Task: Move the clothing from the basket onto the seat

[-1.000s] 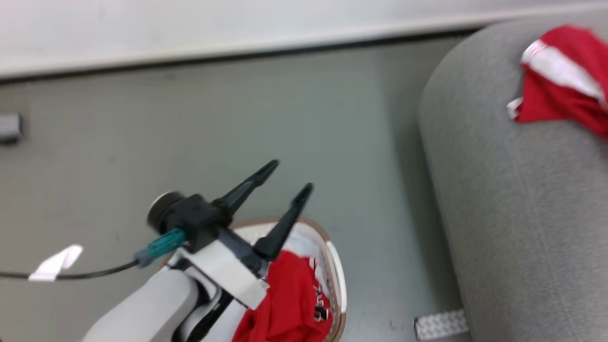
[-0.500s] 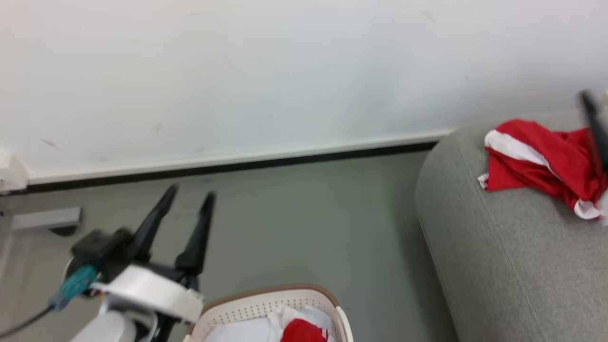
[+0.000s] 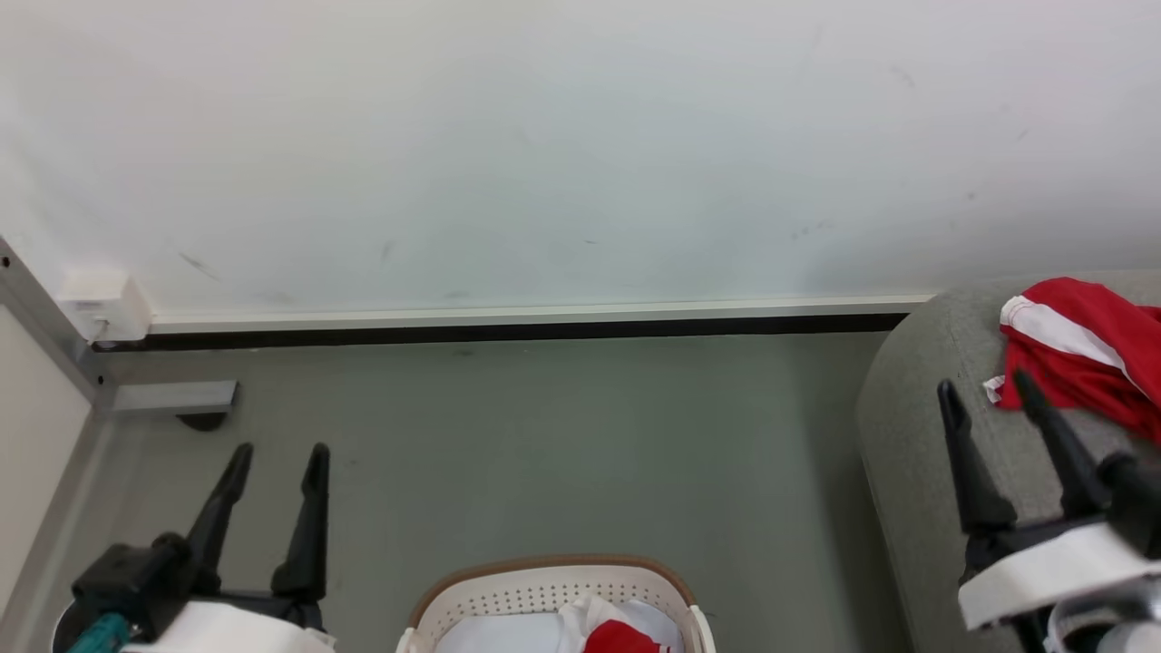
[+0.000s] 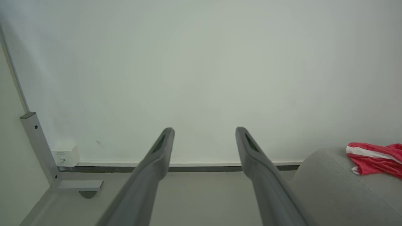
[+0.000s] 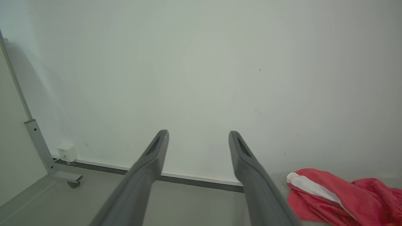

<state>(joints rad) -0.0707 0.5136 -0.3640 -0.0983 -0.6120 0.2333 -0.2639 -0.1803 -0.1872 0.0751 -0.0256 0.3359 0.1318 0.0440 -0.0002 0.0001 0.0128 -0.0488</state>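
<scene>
Between transfers, it seems: the left hand (image 3: 279,451) at 8 o'clock and the right hand (image 3: 986,385) at 4 are hanging wide open, empty. One red garment (image 3: 1079,363) is lying on the seat (image 3: 907,453) at 3; more clothing (image 3: 621,639) is sitting in the basket (image 3: 544,564) at 6, calling for a downward reach.

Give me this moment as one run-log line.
left gripper: open, empty | right gripper: open, empty | seat: one red garment on it | basket: clothing inside | task: unfinished
</scene>
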